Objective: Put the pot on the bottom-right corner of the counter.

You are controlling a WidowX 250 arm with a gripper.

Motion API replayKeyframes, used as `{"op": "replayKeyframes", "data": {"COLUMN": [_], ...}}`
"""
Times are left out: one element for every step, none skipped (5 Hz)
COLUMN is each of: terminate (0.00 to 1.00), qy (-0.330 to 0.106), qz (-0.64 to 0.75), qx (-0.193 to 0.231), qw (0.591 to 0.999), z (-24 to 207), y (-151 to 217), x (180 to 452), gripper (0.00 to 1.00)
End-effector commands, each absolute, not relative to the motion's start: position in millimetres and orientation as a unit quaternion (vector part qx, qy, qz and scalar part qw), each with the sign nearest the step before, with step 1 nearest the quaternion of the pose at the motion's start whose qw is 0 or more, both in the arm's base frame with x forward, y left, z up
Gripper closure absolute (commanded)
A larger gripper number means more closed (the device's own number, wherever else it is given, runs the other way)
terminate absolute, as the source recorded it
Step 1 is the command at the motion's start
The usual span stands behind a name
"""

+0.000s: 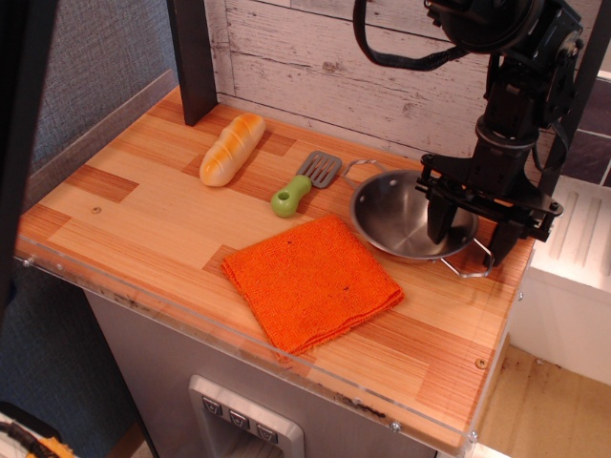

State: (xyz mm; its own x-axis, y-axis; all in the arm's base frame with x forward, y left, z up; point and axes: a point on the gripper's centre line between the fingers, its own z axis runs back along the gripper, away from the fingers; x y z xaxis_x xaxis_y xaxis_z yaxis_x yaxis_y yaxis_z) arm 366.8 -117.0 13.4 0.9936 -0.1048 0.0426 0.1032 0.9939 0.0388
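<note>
The pot (401, 215), a shallow shiny steel pan with two wire loop handles, sits on the wooden counter (143, 191) at the back right, just behind the orange cloth (310, 280). My gripper (471, 229) is open and low over the pot's right side. One finger (437, 215) is inside the bowl and the other is outside the rim, above the right handle (470, 264). The bottom-right corner (458, 382), with a small screw dot, is bare wood in front of the cloth's right side.
A bread loaf (232, 148) lies at the back left. A grey spatula with a green handle (304, 183) lies left of the pot. A black post (194, 57) stands at the back. A clear acrylic lip (239, 329) edges the front. A white unit (573, 267) stands to the right.
</note>
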Motion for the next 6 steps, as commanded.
{"op": "replayKeyframes", "data": {"terminate": [0.00, 0.00, 0.00, 0.00, 0.00, 0.00], "qy": [-0.044, -0.072, -0.116, -0.172, -0.192, -0.155], "qz": [-0.049, -0.050, -0.043, -0.049, -0.043, 0.006], "qx": [0.004, -0.017, -0.037, -0.056, -0.030, 0.022], "qw": [0.998, 0.996, 0.992, 0.982, 0.980, 0.988], "z": [31.5, 52.3, 92.4, 142.4, 170.8, 174.8], "y": [-118.7, -121.2, -118.4, -100.5, -58.9, -16.8], "x": [373.0, 376.4, 375.8, 363.7, 336.4, 297.4], "gripper": [1.00, 1.00, 1.00, 1.00, 1.00, 1.00]}}
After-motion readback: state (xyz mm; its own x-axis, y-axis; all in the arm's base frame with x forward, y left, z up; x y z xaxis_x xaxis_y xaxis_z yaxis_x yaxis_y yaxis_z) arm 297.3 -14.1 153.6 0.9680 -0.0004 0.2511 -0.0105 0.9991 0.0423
